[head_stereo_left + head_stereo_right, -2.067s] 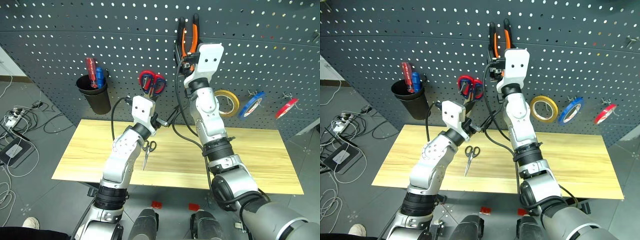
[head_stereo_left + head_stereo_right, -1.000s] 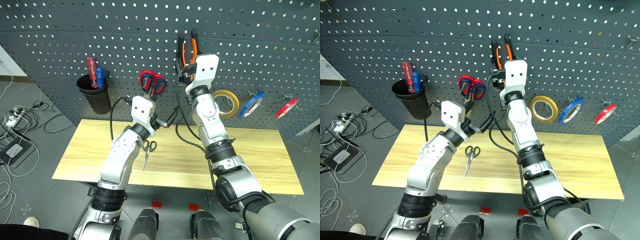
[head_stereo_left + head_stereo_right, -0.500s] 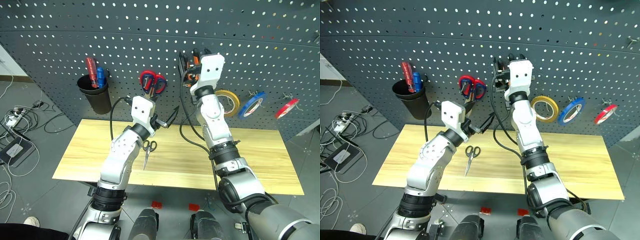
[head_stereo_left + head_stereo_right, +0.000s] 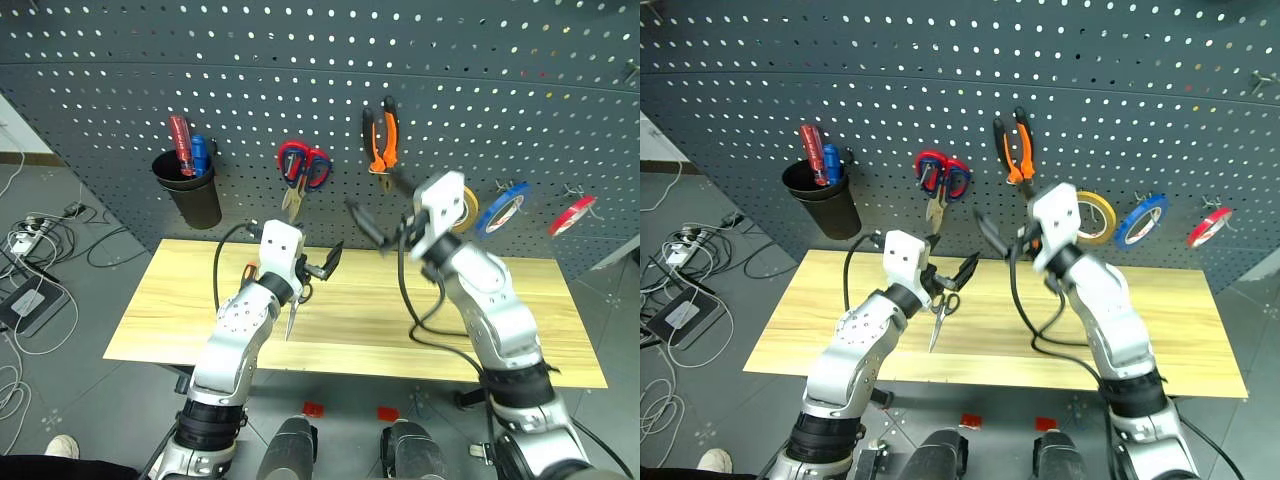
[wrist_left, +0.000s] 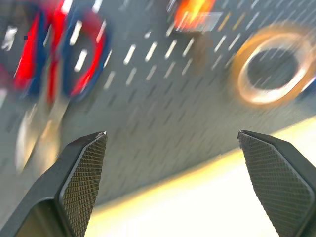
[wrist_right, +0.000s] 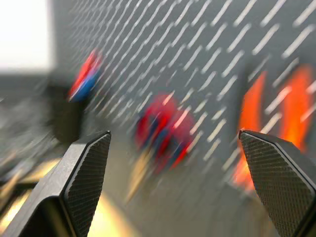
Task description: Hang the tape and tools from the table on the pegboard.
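A large dark grey perforated pegboard [image 4: 250, 70] with metal hooks forms the background, above a grey floor with loose cables [image 4: 30, 240] at the robot's left. In front of it stands a rectangular table [image 4: 560, 320] of light, pale-yellow wood with visible grain.

On the board hang, from the robot's left to right: a black cup [image 4: 188, 190] holding a red screwdriver [image 4: 181, 140] and a blue screwdriver [image 4: 199, 152]; red-handled scissors [image 4: 302, 170]; pliers with orange-and-black handles [image 4: 379, 135], jaws downward; a tan-yellow roll of tape [image 4: 1098, 215], partly covered by the right arm; a thin blue roll [image 4: 502, 208]; and a thin red roll [image 4: 574, 212].

Small black-handled scissors [image 4: 940, 318] lie on the table near its middle, blades pointing toward the robot, partly hidden by the left gripper. An orange object [image 4: 246, 271] shows just beside the left forearm; what it is cannot be told.

The left gripper [image 4: 318, 268] hovers high above the table, pointing toward the pegboard, its fingers spread wide and empty. The right gripper [image 4: 997, 238] hangs in front of the board below the pliers, apart from them, fingers likewise spread wide, gripping nothing.
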### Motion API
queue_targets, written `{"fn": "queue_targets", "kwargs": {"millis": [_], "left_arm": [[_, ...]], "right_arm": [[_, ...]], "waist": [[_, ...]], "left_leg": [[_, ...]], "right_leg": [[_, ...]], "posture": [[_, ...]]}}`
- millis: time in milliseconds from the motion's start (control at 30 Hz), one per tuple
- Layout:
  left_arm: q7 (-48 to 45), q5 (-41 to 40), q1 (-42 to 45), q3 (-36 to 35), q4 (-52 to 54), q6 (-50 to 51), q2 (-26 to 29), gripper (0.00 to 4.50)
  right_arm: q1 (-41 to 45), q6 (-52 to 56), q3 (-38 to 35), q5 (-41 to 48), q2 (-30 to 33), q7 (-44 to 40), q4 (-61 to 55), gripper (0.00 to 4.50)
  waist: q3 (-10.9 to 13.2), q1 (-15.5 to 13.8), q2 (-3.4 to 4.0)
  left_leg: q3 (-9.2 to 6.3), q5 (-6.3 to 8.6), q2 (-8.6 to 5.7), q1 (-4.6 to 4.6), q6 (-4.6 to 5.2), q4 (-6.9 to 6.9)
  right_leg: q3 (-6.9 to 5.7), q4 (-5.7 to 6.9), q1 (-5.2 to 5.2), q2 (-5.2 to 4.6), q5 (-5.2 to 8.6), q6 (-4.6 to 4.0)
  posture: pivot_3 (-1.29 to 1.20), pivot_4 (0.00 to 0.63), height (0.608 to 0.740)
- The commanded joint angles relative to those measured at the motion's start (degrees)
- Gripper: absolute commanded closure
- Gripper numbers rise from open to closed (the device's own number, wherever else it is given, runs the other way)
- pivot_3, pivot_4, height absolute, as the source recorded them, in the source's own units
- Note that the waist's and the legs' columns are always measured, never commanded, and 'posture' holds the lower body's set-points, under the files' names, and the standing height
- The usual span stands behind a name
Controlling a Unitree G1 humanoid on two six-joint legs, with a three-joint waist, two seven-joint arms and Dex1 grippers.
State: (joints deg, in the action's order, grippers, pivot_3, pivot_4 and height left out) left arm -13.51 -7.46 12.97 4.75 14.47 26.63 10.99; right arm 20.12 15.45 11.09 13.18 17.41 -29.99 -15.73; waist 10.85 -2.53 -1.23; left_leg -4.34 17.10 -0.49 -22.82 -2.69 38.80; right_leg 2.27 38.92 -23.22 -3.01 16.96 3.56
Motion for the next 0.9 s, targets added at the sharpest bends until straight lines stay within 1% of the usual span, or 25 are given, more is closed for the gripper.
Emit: {"fn": "queue_targets", "kwargs": {"millis": [33, 100, 200, 300, 467, 633, 900], "left_arm": [[5.16, 2.00, -2.02, -2.00, 1.55, 6.53, -0.84, 0.00], [6.54, 3.07, -3.67, -1.85, 2.01, 10.43, -0.52, 0.00], [6.67, 3.65, -4.72, -1.59, 2.56, 14.49, 0.37, 0.00], [6.23, 4.12, -4.62, -1.12, 1.64, 16.92, 1.29, 0.00], [5.90, 4.81, -3.14, -0.56, -0.15, 19.81, 2.71, 0.00], [5.80, 4.70, -3.55, -0.46, 0.89, 23.67, 2.95, 0.00], [6.93, 6.37, -1.73, -0.10, -1.52, 25.11, 3.30, 0.00]], "right_arm": [[-4.89, -3.29, 2.75, 0.12, 4.24, -7.56, -3.15, 0.05], [-6.46, -5.21, 3.87, -0.02, 5.53, -9.92, -3.45, 0.05], [-7.17, -5.62, 4.77, -0.20, 5.77, -11.19, -4.16, 0.05], [-7.34, -5.32, 5.25, -0.20, 5.41, -11.71, -4.46, 0.05], [-5.95, -3.32, 6.67, 0.17, 3.43, -11.63, -4.99, 0.05], [-5.66, -1.41, 7.73, 0.54, 2.29, -11.56, -6.34, 0.05], [-5.76, 0.96, 7.47, 0.81, 0.83, -10.83, -7.04, 0.05]], "waist": [[0.73, 0.28, -0.03], [1.65, 1.14, -0.02], [3.21, 1.74, -0.08], [4.38, 2.26, -0.15], [6.61, 2.56, -0.21], [8.29, 2.62, -0.21], [10.46, 2.62, -0.26]], "left_leg": [[0.00, 0.01, -0.01, 0.00, 0.01, 0.01], [0.00, 0.01, 0.01, 0.01, 0.03, 0.04], [-0.03, 0.01, 0.04, 0.02, 0.03, 0.04], [-0.10, 0.01, 0.10, -0.02, 0.02, 0.05], [-0.11, 0.01, 0.16, -0.06, 0.02, 0.12], [-0.11, 0.01, 0.18, -0.09, 0.02, 0.12], [-0.12, 0.00, 0.19, -0.09, 0.02, 0.13]], "right_leg": [[0.00, 0.00, 0.02, -0.01, 0.00, 0.00], [0.01, 0.05, 0.02, 0.00, 0.00, 0.00], [0.01, 0.08, 0.01, 0.02, 0.00, 0.00], [-0.05, 0.07, -0.01, 0.03, 0.00, 0.00], [-0.02, 0.10, 0.00, -0.13, 0.00, 0.00], [-0.03, 0.10, -0.05, -0.12, 0.00, 0.00], [-0.03, 0.18, -0.07, -0.13, 0.00, 0.01]], "posture": [[0.11, 0.264, 0.740], [0.10, 0.288, 0.740], [0.08, 0.325, 0.740], [0.08, 0.343, 0.740], [0.06, 0.394, 0.740], [0.07, 0.414, 0.740], [0.06, 0.452, 0.740]]}}
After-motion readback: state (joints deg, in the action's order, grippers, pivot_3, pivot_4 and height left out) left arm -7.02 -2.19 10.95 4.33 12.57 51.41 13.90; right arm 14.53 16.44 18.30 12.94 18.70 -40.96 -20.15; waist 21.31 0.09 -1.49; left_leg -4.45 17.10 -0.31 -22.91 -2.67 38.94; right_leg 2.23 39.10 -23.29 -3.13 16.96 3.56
